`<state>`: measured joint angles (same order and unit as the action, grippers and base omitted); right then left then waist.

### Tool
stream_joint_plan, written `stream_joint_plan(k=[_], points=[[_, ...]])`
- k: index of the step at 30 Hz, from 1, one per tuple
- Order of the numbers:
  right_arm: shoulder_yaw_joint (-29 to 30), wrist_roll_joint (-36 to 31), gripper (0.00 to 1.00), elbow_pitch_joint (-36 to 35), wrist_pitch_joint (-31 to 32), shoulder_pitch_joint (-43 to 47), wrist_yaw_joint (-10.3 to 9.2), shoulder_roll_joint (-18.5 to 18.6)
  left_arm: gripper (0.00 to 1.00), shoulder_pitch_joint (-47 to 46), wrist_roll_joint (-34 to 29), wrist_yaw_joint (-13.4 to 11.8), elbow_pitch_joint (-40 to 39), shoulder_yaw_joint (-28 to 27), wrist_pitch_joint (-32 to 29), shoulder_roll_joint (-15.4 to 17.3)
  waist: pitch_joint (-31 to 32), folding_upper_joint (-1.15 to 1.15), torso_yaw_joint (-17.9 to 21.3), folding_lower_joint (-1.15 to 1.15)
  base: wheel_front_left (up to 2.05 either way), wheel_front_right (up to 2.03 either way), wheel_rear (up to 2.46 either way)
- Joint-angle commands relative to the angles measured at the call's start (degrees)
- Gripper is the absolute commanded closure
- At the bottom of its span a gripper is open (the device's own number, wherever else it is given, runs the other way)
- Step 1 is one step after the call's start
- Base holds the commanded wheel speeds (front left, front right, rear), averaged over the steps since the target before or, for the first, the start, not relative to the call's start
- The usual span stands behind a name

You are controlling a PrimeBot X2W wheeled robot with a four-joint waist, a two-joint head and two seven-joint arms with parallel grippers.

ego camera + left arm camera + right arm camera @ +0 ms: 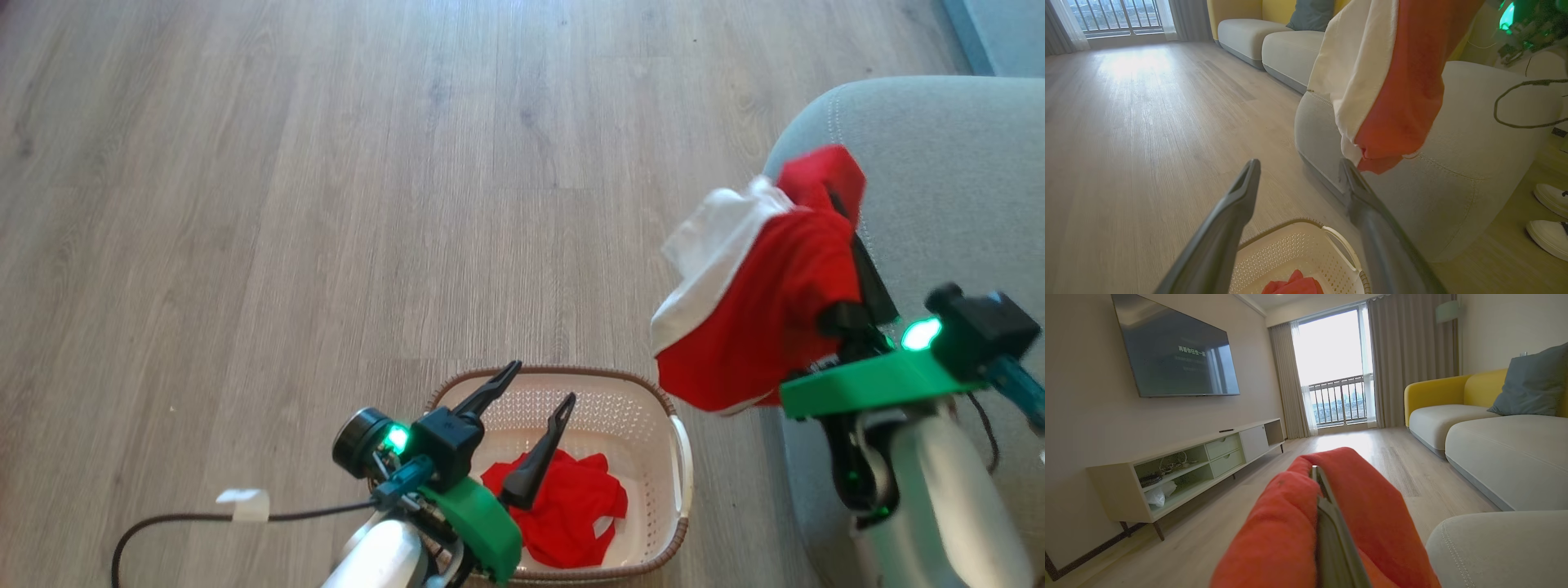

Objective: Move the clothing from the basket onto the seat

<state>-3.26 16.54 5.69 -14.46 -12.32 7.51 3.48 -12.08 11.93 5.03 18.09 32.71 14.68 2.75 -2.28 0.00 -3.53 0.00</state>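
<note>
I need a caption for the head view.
The right gripper holds a red-and-white garment by the seat; a red garment lies in the basket.

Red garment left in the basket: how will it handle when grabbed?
Probably floppy: the crumpled plain red fabric garment lies in soft folds in the cream perforated plastic basket. Likely to drape and trail when lifted, as the red-and-white garment hangs limp from the shut right gripper. Seems light: that one hangs from a single pinch.

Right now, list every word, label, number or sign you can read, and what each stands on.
Television: pale characters on the screen, too small and blurred to quote.
White tag on the cable: no writing visible.
No text visible on the basket, the clothing or the seat.
</note>
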Motion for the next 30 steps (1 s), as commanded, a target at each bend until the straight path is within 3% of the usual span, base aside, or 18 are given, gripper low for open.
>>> stream_joint_plan(k=[1, 15, 30], points=[[-0.42, -0.06, 1.00, -2.33, -0.54, -0.72, -0.02, -0.60, 0.00, -0.93, -0.44, 0.43, -2.31, -2.55, 0.32, 0.13, 0.13, 0.00, 0.15, 0.00, 0.00, 0.00, 0.00], [8.99, 1.85, 1.00, 2.77, -0.54, 3.82, -0.02, -0.60, 0.00, 2.90, -2.73, 2.15, -3.33, -3.77, 0.32, 0.13, 0.22, 0.00, 1.14, 0.00, 0.00, 0.00, 0.00], [9.60, 1.88, 1.00, 3.24, -0.54, 2.82, -0.02, -0.60, 0.00, 2.86, -1.58, 2.41, -3.36, -4.03, 0.32, 0.12, -0.64, 0.00, 2.40, 0.00, 0.00, 0.00, 0.00]])
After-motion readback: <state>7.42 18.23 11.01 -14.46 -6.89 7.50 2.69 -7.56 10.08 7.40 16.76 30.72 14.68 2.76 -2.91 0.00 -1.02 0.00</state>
